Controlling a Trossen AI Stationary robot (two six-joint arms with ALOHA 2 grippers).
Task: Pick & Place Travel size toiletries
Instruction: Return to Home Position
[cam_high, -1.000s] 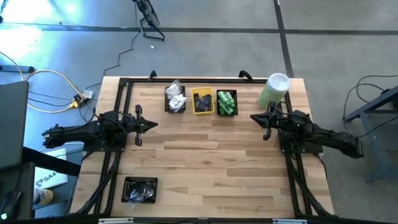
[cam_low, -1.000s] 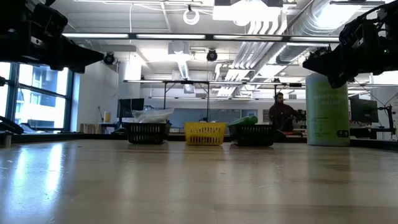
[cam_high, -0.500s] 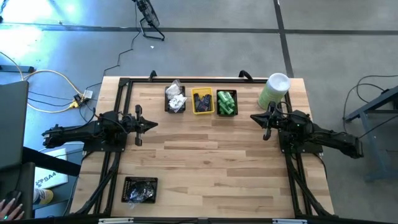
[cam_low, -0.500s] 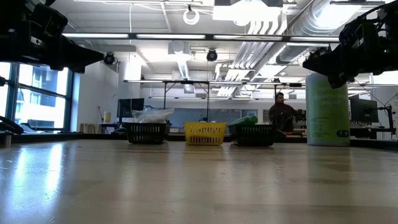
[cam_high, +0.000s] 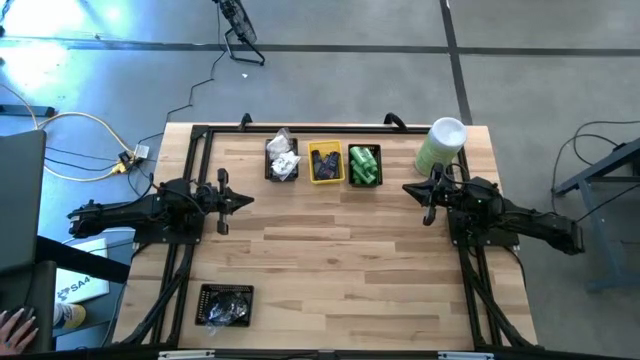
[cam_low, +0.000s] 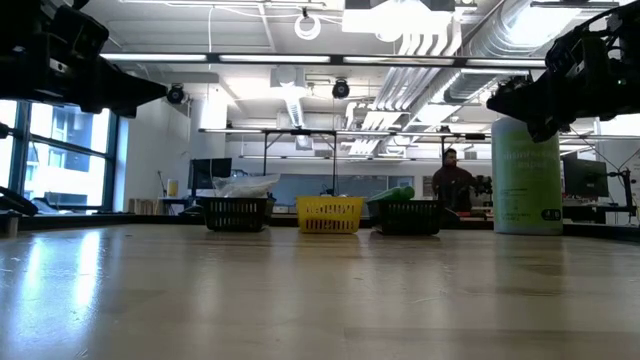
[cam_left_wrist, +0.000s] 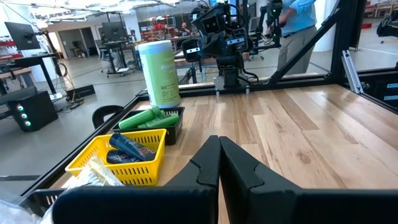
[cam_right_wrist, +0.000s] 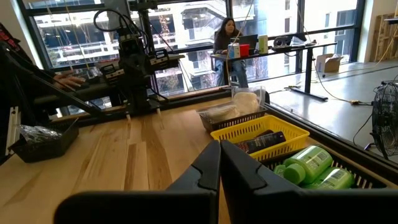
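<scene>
Three small bins stand in a row at the table's far edge. The left black bin (cam_high: 282, 161) holds white crinkly packets (cam_right_wrist: 231, 109). The yellow bin (cam_high: 325, 163) holds dark blue-purple tubes (cam_left_wrist: 127, 148). The right black bin (cam_high: 364, 165) holds bright green bottles (cam_right_wrist: 311, 167). A fourth black bin (cam_high: 225, 304) with dark pieces sits near the table's near left corner. My left gripper (cam_left_wrist: 219, 149) hovers shut above the table's left side. My right gripper (cam_right_wrist: 220, 154) hovers shut above the right side. Neither touches anything.
A big pale-green cylinder with a white lid (cam_high: 441, 146) stands at the far right corner, just beyond my right gripper. A black frame (cam_high: 199, 135) rims the table. A wide stretch of bare wood (cam_high: 340, 250) lies between the arms. A person's hand (cam_high: 14, 326) shows off the table's near left.
</scene>
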